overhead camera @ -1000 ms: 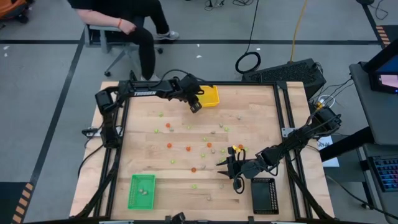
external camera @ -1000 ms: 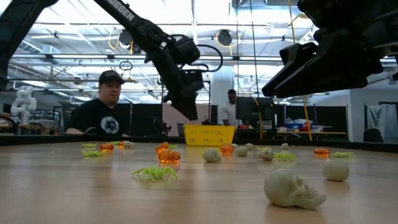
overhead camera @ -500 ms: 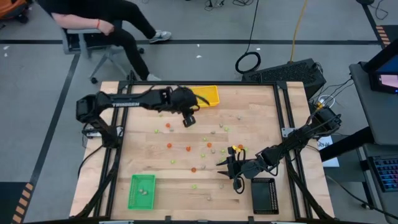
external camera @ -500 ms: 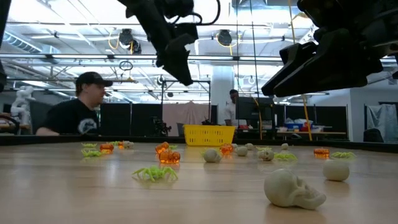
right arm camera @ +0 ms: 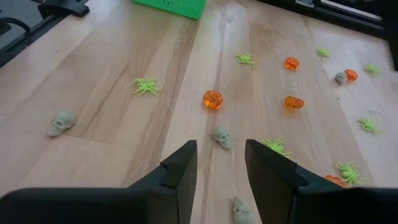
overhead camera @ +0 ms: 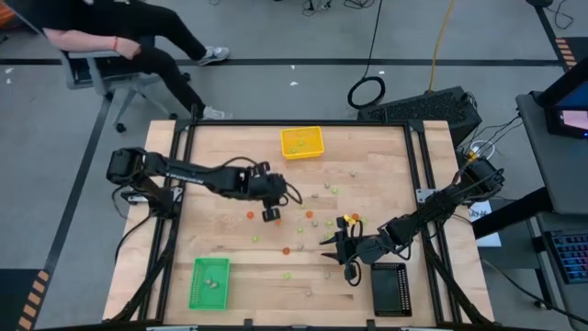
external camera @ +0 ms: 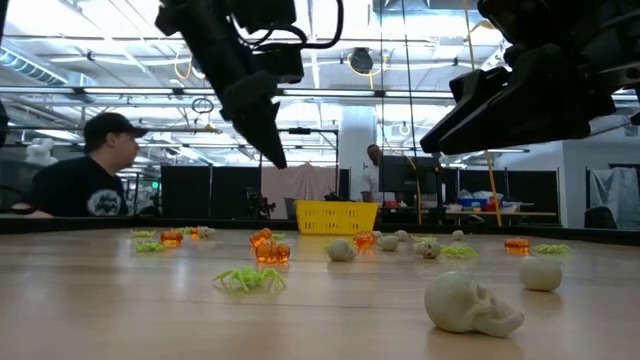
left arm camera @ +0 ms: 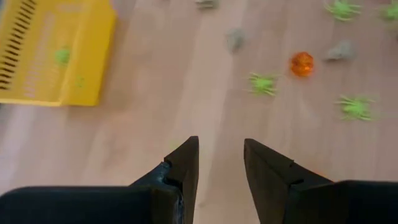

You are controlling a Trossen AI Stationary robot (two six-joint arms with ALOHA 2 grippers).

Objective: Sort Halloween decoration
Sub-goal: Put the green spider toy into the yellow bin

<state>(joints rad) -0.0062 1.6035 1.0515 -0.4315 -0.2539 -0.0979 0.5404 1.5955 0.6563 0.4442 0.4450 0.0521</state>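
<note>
The Halloween decoration pieces lie scattered on the wooden table (overhead camera: 211, 230): orange pumpkins (right arm camera: 212, 99), light green spiders (right arm camera: 145, 85) and pale skulls (right arm camera: 221, 137). My left gripper (overhead camera: 269, 213) hangs open above the table's middle, near an orange piece (overhead camera: 249, 215), with nothing between its fingers (left arm camera: 186, 165). My right gripper (overhead camera: 331, 241) stands open over the near right part, above pale skulls (right arm camera: 242, 211), and touches nothing. Both grippers also show in the low view, the left gripper (external camera: 270, 150) high at the left and the right gripper (external camera: 500, 100) large at the right.
A yellow tray (overhead camera: 302, 142) stands at the far edge with two green pieces (left arm camera: 61, 56) in it. A green tray (overhead camera: 209, 282) holding a few pieces sits at the near left, a black tray (overhead camera: 389, 290) at the near right. A person on a chair (overhead camera: 101, 46) is beyond the far left corner.
My left gripper has swung from over the yellow tray toward the table's near edge, to above the middle, keeping its height and rolling a little; its fingers stay open. The person on the chair has rolled away to the left.
</note>
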